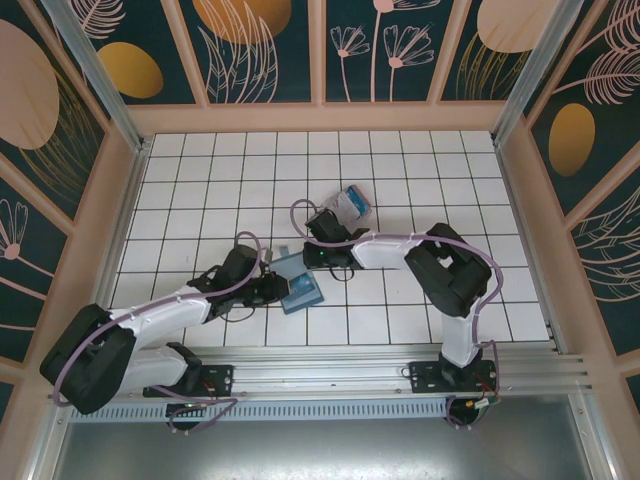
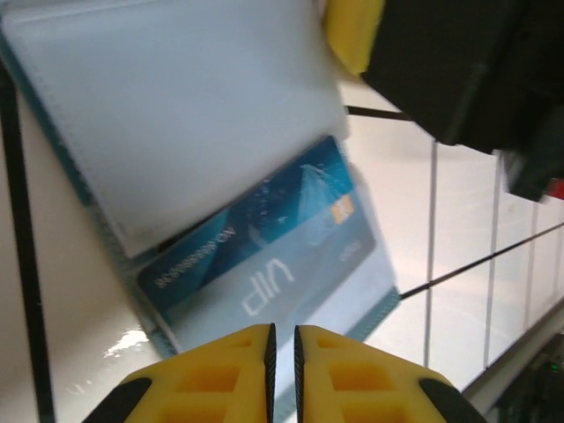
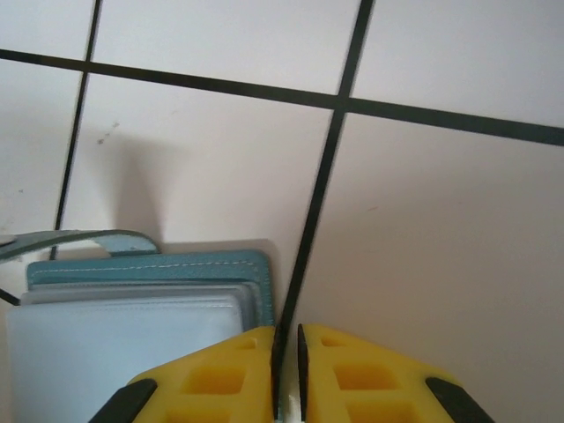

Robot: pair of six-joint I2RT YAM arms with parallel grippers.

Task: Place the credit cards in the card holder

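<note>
Card: the blue credit card [image 2: 256,238] sat half-tucked in the open card holder [image 1: 298,290], on the desk [image 1: 200,180] between both arms.
Left tool [image 2: 282,352]: jaws nearly together at the holder's near edge (pinching it? I cannot tell), likely steadying it.
Right tool [image 3: 286,352]: likewise nearly closed, beside the holder's corner.
Room: bare tiles all round; clear box [image 1: 352,205] near.

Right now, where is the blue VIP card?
In the left wrist view, the blue VIP card lies in the open card holder, partly under a pale sleeve, just ahead of the left gripper.
</note>
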